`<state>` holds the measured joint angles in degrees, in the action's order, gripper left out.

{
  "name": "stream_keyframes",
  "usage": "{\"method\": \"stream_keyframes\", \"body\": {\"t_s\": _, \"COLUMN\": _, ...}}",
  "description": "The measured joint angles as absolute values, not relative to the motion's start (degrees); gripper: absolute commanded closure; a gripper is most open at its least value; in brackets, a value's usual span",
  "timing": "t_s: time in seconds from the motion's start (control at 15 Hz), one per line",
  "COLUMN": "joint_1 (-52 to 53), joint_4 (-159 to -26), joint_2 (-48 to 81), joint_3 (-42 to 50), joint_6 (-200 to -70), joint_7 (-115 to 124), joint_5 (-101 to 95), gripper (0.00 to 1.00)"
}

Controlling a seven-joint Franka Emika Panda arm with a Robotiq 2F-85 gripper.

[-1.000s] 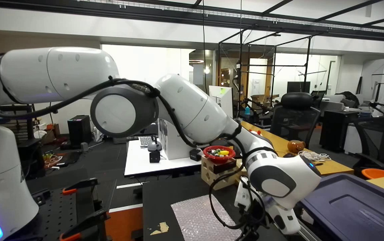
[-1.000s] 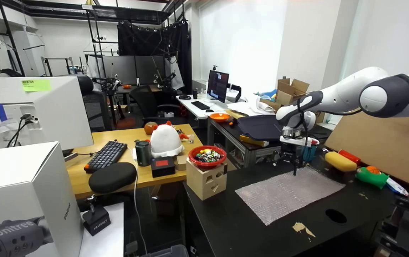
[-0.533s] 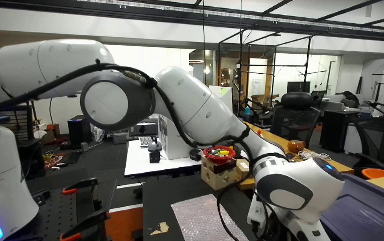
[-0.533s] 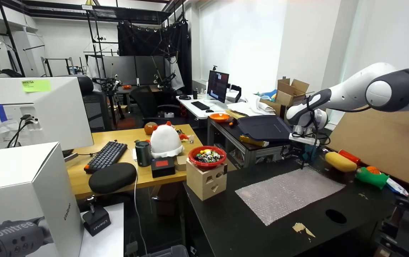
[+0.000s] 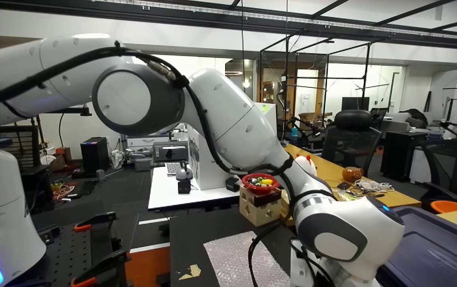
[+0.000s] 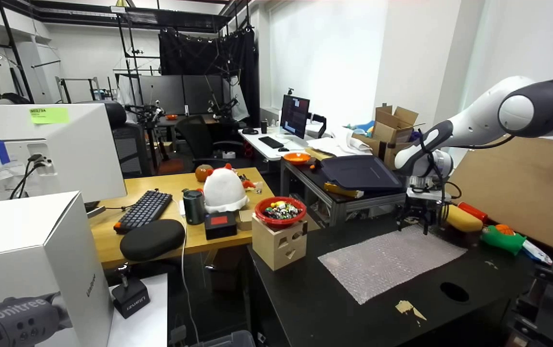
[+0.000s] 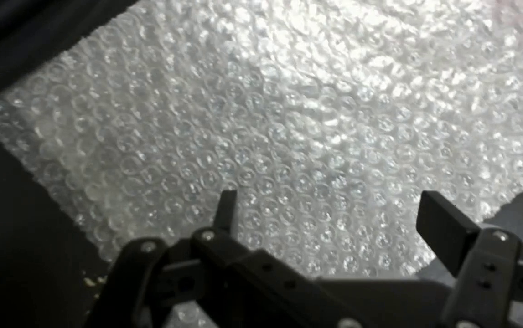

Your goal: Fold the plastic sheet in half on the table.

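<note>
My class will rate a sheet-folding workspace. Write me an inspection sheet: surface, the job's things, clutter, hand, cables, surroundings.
Surface: black table, with a tan patch; scrap or worn spot, cannot tell.
Job's things: plastic sheet, bubble wrap, spread out on the table, not yet folded.
Clutter: red bowl on a wooden box at a table corner; yellow object and green object along another side.
Hand: open over the sheet, holding nothing; contact with it unclear.
Cables: black cable along the arm, hanging in a loop near the hand.
Surroundings: tan desk with a keyboard; large dark lid beyond the table.
</note>
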<state>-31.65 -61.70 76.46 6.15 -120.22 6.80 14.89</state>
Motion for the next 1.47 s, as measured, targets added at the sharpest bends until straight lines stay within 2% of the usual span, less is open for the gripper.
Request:
{"method": "stream_keyframes", "body": {"t_s": 0.67, "joint_1": -36.07, "joint_4": -79.93, "joint_2": 67.52, "joint_3": 7.02, "joint_6": -128.43, "joint_7": -17.86, "joint_5": 13.22, "gripper": 0.00}}
{"method": "stream_keyframes", "body": {"t_s": 1.47, "joint_1": -34.31, "joint_4": -80.07, "joint_2": 64.43, "joint_3": 6.33, "joint_6": -128.57, "joint_7": -20.97, "joint_5": 7.13, "gripper": 0.00}}
